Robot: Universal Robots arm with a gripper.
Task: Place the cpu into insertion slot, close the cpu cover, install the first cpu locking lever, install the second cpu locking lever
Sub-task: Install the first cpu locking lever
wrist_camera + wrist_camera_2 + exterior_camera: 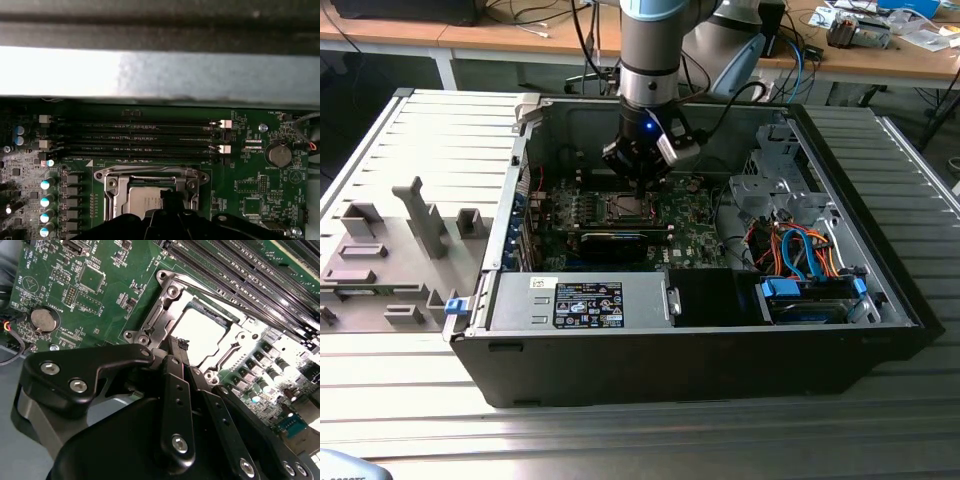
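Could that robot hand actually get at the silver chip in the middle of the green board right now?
Probably yes. The hand hangs right over the cpu, and nothing lies between them in both wrist views; the cpu cover frames the chip but leaves its top bare.

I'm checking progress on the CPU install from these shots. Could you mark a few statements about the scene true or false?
1. The pale silver-grey square cpu sits in the insertion slot. True.
2. The thin silver metal cpu cover lies closed around the chip. True.
3. The black end effector hovers over the blue drive bay. False: it is at the socket's edge.
4. The round silver coin battery lies on the grey table. False: it sits on the green circuit board.
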